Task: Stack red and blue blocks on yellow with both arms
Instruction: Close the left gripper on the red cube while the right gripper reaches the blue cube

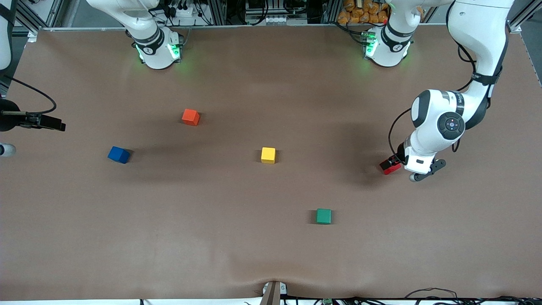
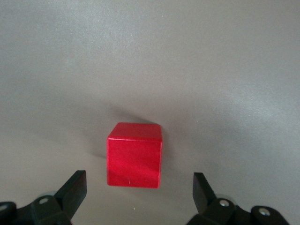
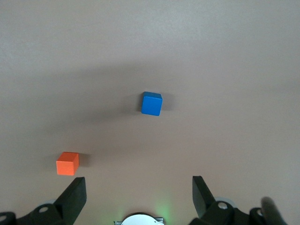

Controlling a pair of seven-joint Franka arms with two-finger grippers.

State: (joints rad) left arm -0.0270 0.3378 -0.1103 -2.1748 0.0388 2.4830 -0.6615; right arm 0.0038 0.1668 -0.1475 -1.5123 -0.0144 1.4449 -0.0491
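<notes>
In the front view the left gripper (image 1: 400, 163) is mostly hidden under its own wrist, which also covers part of the red block (image 1: 389, 167). The right gripper is at the far left of that view, its arm cut by the edge. Both wrist views cut their fingers (image 2: 72, 190) (image 3: 72, 194) off at the picture's edge, showing only tips.

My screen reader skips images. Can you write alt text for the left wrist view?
A red block sits on the plain table, centered just ahead of the left pincer, whose two dark fingers stand open on either side without touching it.
</notes>
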